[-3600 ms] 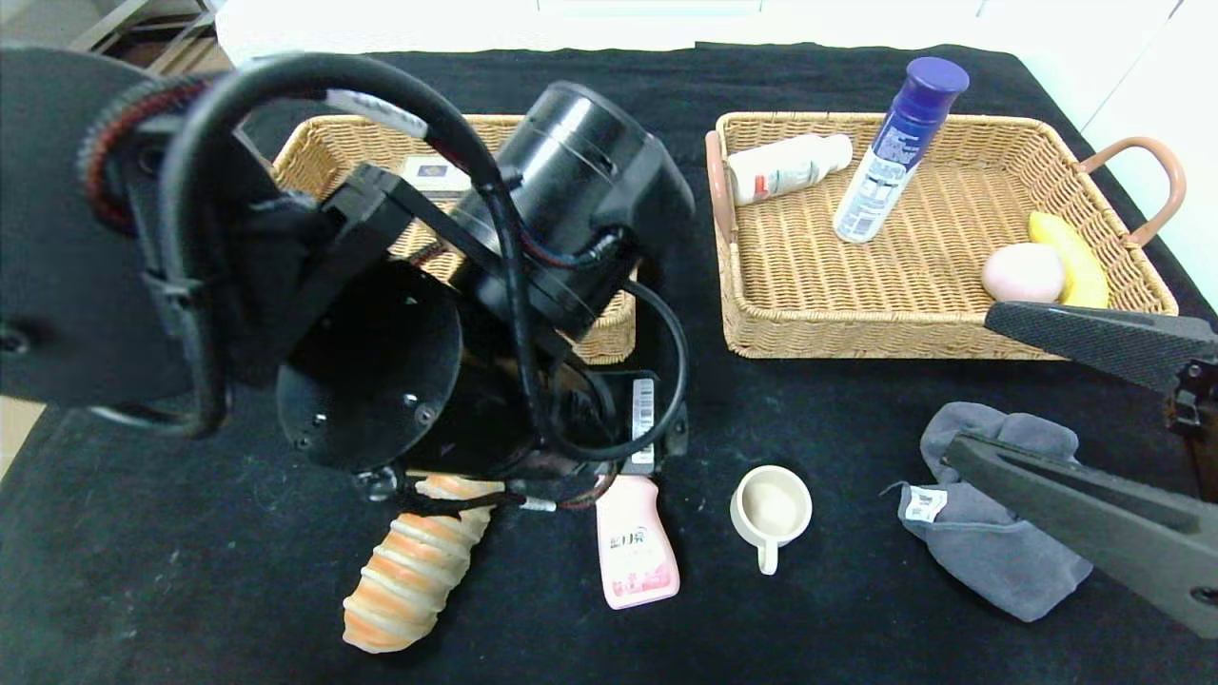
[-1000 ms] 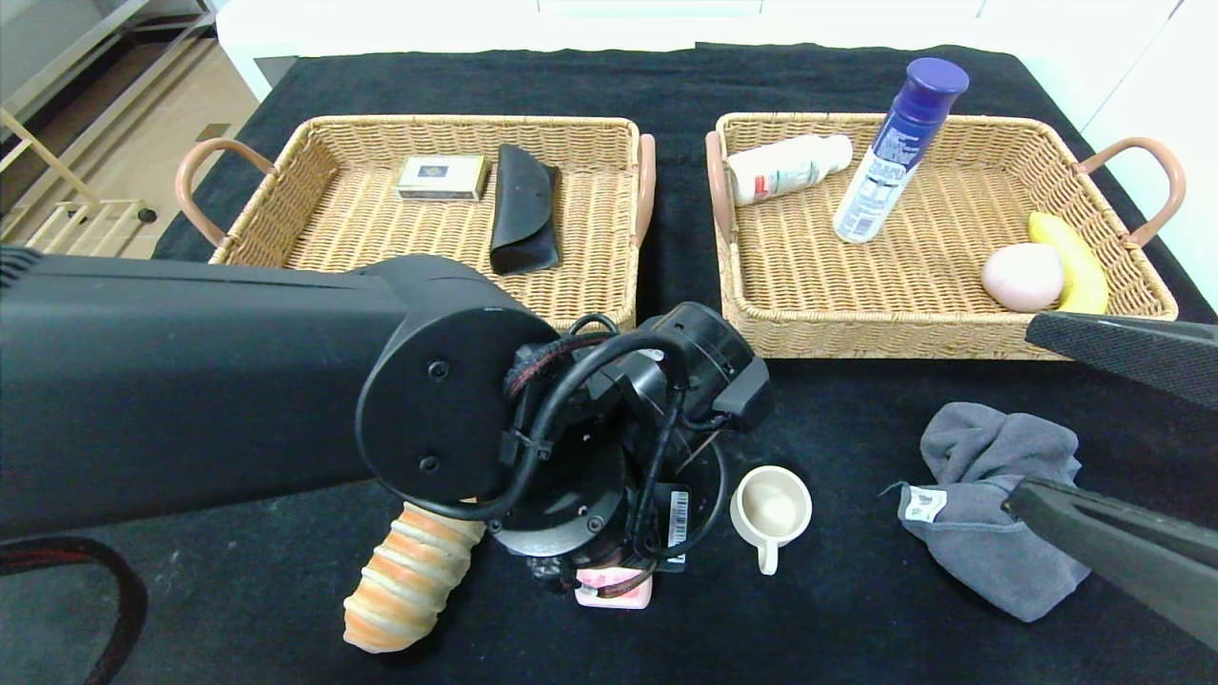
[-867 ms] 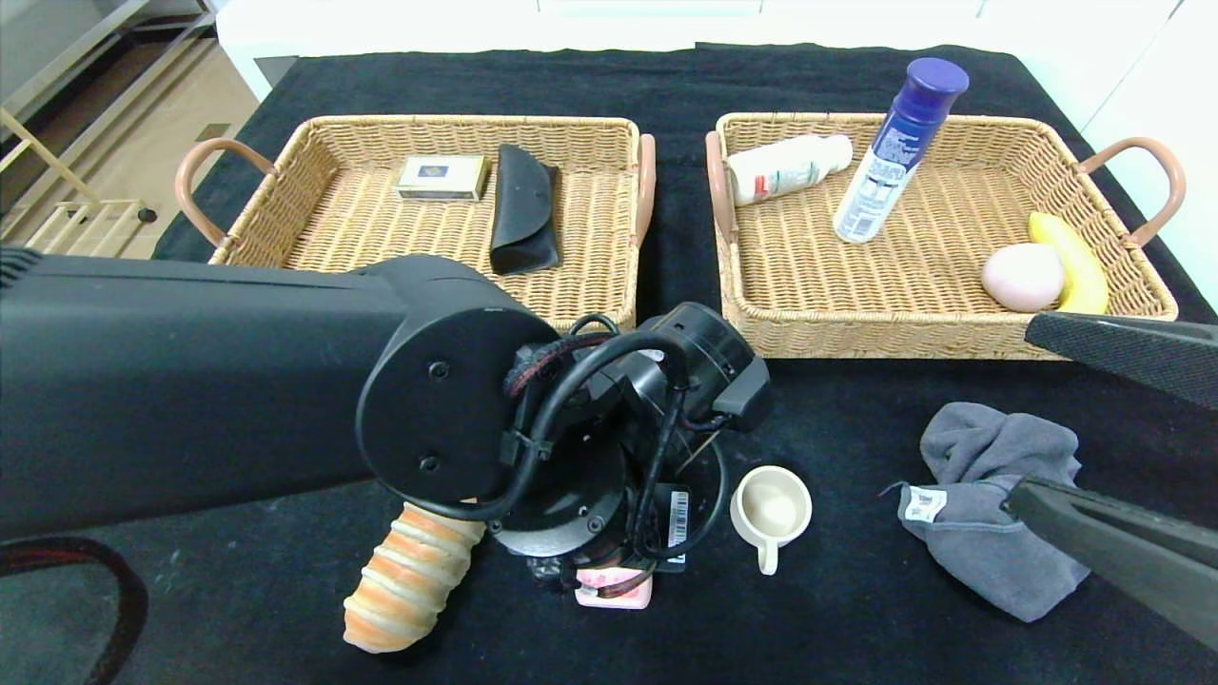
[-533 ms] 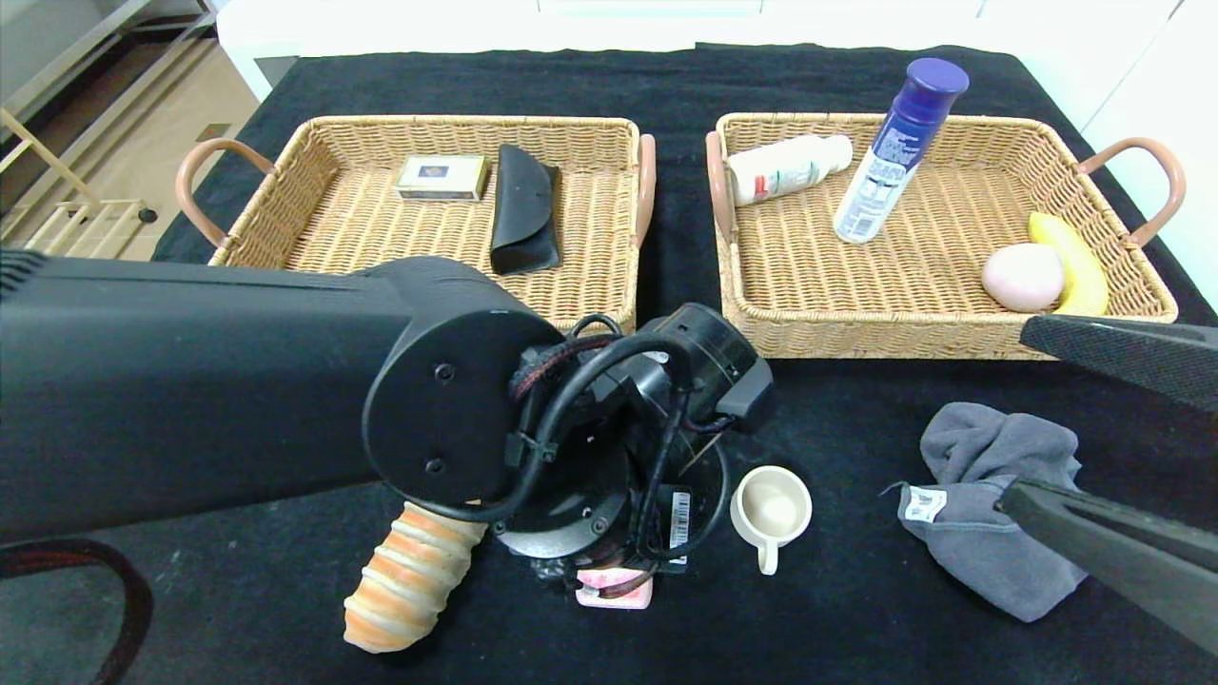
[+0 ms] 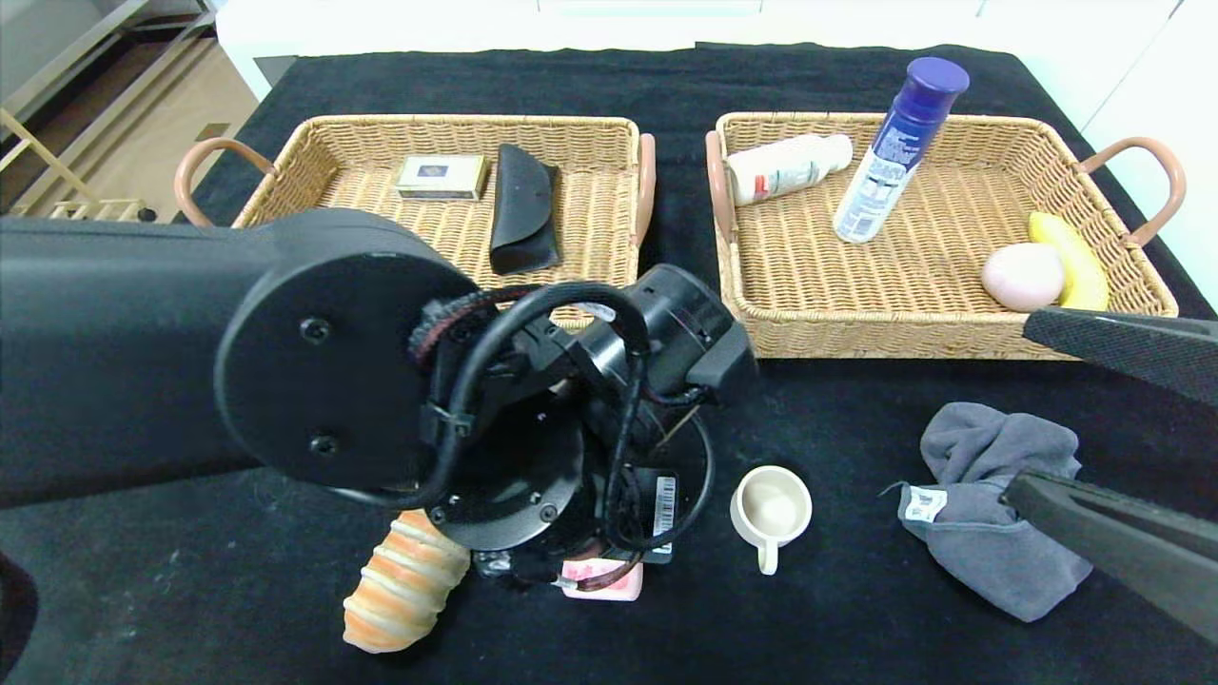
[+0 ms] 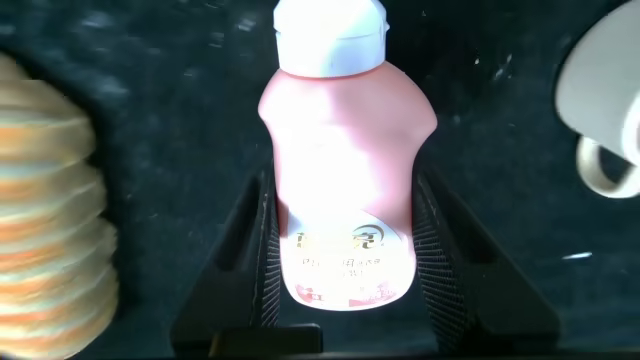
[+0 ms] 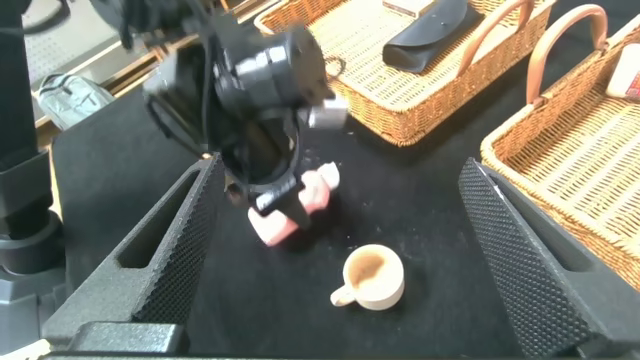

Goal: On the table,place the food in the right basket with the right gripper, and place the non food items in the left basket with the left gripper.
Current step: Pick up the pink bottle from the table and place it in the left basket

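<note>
A pink bottle (image 6: 345, 180) with a white cap sits between the fingers of my left gripper (image 6: 345, 190), which is shut on it; only its base (image 5: 602, 582) shows under the left arm in the head view. A ridged bread roll (image 5: 404, 595) lies on the black table beside it. The left basket (image 5: 609, 133) holds a small box (image 5: 442, 177) and a black case (image 5: 521, 207). The right basket (image 5: 742, 314) holds a banana (image 5: 1070, 257) and a pink egg-shaped thing (image 5: 1023, 276). My right gripper (image 5: 1018, 409) hangs open and empty over a grey cloth (image 5: 999, 533).
A cream cup (image 5: 771, 509) stands between the pink bottle and the cloth. A white bottle (image 5: 788, 166) and a blue-capped spray can (image 5: 890, 162) are in the right basket. The left arm hides much of the table's near left.
My left arm has come down and its gripper has closed on the pink bottle. The right gripper has barely moved.
</note>
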### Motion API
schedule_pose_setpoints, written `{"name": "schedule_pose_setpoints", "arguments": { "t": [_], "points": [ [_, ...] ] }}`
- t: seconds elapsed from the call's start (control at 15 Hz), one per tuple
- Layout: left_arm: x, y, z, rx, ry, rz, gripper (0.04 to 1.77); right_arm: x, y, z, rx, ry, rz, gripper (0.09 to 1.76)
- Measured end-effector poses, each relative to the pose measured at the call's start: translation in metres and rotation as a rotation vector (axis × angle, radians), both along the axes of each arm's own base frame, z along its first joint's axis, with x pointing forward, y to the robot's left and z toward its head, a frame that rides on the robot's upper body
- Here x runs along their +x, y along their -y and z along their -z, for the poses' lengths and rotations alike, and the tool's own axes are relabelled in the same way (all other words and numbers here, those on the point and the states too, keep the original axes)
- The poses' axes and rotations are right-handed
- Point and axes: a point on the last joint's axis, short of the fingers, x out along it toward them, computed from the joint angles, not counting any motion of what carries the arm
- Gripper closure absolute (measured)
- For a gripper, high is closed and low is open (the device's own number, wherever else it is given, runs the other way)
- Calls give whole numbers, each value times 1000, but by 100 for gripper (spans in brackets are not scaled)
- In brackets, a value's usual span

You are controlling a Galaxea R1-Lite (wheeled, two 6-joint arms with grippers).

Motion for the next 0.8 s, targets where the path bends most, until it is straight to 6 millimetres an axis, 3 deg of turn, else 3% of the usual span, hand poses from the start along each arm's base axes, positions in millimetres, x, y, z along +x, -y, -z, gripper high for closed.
{"name": "schedule_pose_setpoints", "arguments": {
  "t": [0.4,0.8],
  "points": [
    [-12,-32,-41,-103,63,35,98,1,-2,1,-5,-7,-1,14],
    [-4,-67,-83,-154,196,41,98,2,-2,2,-8,-11,-3,14]
  ]
}}
